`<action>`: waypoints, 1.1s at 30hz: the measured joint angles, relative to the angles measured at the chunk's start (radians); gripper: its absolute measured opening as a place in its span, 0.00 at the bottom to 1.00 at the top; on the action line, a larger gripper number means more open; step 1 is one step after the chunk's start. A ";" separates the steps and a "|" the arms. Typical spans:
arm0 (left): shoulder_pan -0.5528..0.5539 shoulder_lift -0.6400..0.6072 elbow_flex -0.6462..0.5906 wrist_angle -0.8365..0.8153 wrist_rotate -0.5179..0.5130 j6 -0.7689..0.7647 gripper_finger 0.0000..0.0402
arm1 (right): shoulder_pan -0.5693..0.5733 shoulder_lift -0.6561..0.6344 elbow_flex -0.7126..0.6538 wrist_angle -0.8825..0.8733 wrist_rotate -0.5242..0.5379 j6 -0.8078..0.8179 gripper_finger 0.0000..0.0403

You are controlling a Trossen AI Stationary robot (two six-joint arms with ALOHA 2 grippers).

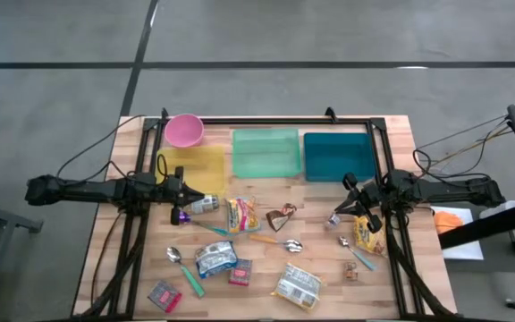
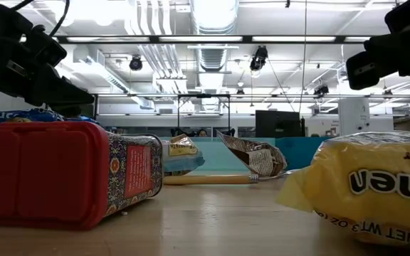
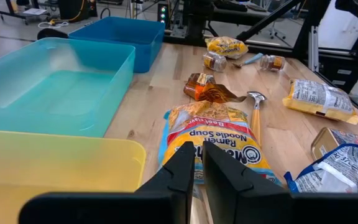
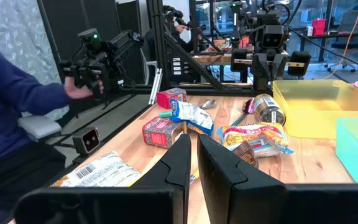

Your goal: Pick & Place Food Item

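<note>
Pale wood tabletop [image 1: 325, 291], smooth translucent plastic bins [image 1: 264, 152], glossy, perhaps foil, ramen packet [image 3: 216, 140].

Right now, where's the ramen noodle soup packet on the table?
In the high view, the ramen noodle soup packet lies near the table's middle, just below the green bin, between a small can and a brown wrapper.

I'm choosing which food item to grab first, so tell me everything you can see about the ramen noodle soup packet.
The ramen noodle soup packet is a flat, crinkled, glossy wrapper, mostly orange and yellow with a red band of white lettering and blue edges. It looks sealed and lies flat on the wooden table near its middle, below the light green bin in the high view. A torn brown wrapper lies close by, and an orange-handled spoon lies along one side. Neither gripper touches it.
</note>
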 joint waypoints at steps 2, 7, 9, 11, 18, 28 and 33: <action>0.000 0.000 0.000 0.001 0.000 0.000 0.10 | 0.000 0.000 0.000 0.000 0.000 0.000 0.07; 0.000 0.000 0.000 0.031 -0.001 -0.061 0.10 | 0.000 0.000 0.000 0.000 0.000 0.000 0.07; 0.000 0.000 0.000 0.089 -0.004 -0.143 0.10 | 0.000 0.000 0.000 0.000 0.000 0.000 0.07; 0.000 0.001 0.000 0.177 -0.016 -0.158 0.10 | 0.000 0.000 0.000 0.000 0.000 0.000 0.07; 0.001 0.000 0.000 0.373 -0.029 -0.005 0.10 | 0.000 0.000 0.000 0.000 0.000 0.000 0.07; 0.002 0.001 0.000 0.382 -0.037 -0.075 0.10 | 0.000 0.000 0.000 0.043 0.000 -0.276 0.07; 0.002 0.000 0.000 0.422 -0.037 -0.079 0.10 | 0.000 0.000 0.000 0.159 0.000 -0.133 0.07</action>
